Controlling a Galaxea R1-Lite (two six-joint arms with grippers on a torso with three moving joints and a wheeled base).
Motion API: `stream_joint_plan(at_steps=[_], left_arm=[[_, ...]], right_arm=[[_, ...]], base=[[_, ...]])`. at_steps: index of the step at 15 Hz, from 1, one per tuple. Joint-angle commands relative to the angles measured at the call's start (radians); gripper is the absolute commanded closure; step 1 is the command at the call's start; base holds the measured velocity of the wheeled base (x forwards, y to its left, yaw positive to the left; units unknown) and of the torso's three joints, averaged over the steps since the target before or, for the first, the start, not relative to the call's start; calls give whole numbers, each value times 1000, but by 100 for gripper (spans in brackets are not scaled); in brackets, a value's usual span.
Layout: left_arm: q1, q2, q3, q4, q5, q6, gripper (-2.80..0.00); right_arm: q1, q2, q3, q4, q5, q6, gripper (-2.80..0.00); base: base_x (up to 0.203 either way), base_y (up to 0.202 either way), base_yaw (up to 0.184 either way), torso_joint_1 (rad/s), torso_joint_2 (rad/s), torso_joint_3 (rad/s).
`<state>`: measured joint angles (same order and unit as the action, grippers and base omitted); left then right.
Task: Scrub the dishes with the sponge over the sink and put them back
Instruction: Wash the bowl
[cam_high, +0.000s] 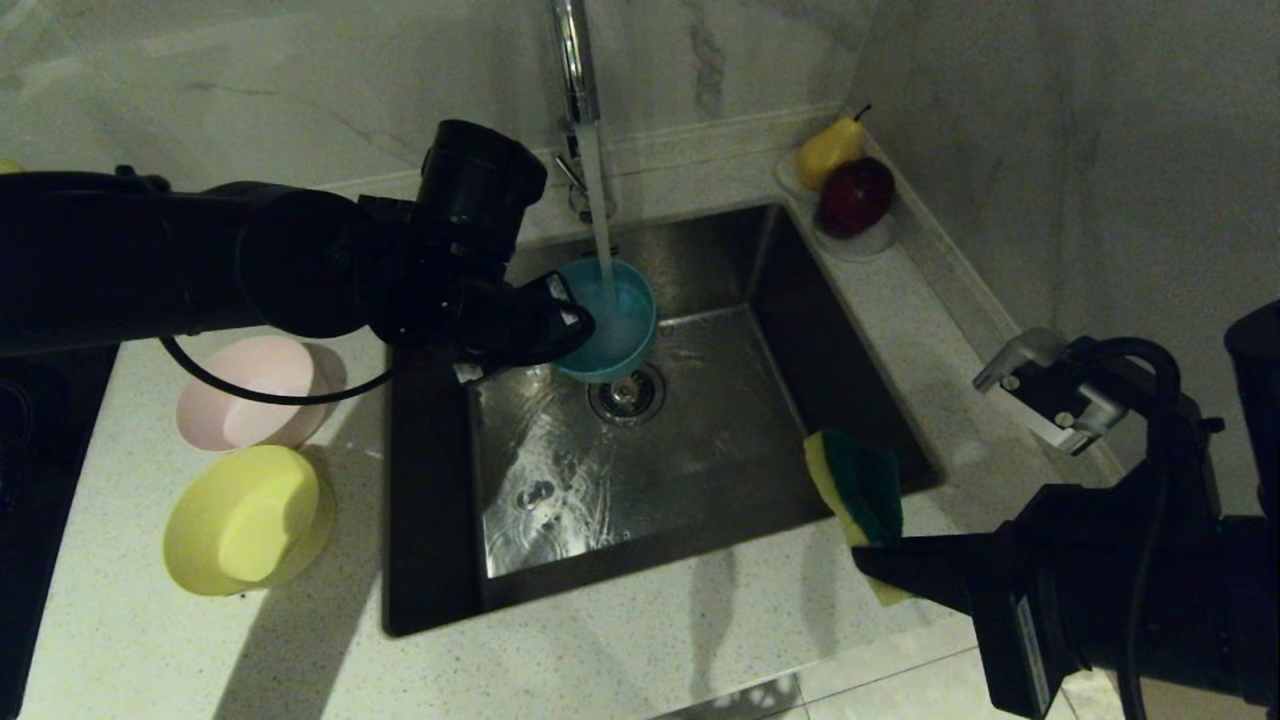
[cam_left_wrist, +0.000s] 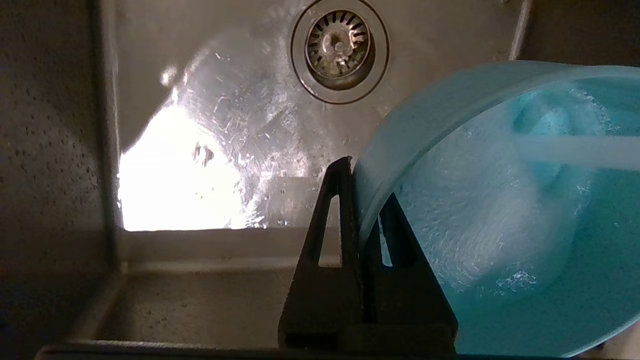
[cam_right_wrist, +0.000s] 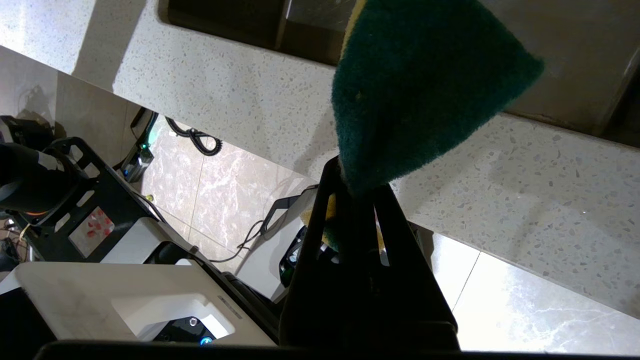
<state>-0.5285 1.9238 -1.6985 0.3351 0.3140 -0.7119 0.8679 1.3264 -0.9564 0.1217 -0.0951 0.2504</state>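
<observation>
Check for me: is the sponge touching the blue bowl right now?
No: the sponge is apart from the blue bowl, held in the right gripper.

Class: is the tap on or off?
On. A stream runs from the tap into the blue bowl over the sink.

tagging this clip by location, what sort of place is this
Most likely a home kitchen: a stainless steel sink set in a speckled stone counter, a running chrome tap, and fruit in the corner.
</observation>
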Motion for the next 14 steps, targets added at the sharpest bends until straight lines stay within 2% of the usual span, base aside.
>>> stream_joint_plan(at_steps=[1,7,10,14], left_arm=[[-1,0,1,1,3,-15,0],[-1,-6,1,2,13,-11,0],[-1,-32,14,5,72,1,0],[30,-125,57,-1,102,31,0]], right_arm=[[0,3,1,1,6,1,0],[0,-7,1,1,11,1,0],[0,-1,-7,1,9,-2,0],[2,-9,-2,1,9,-3,0]], base=[[0,0,0,0,0,0],[0,0,0,0,0,0],[0,0,0,0,0,0],[0,0,0,0,0,0]])
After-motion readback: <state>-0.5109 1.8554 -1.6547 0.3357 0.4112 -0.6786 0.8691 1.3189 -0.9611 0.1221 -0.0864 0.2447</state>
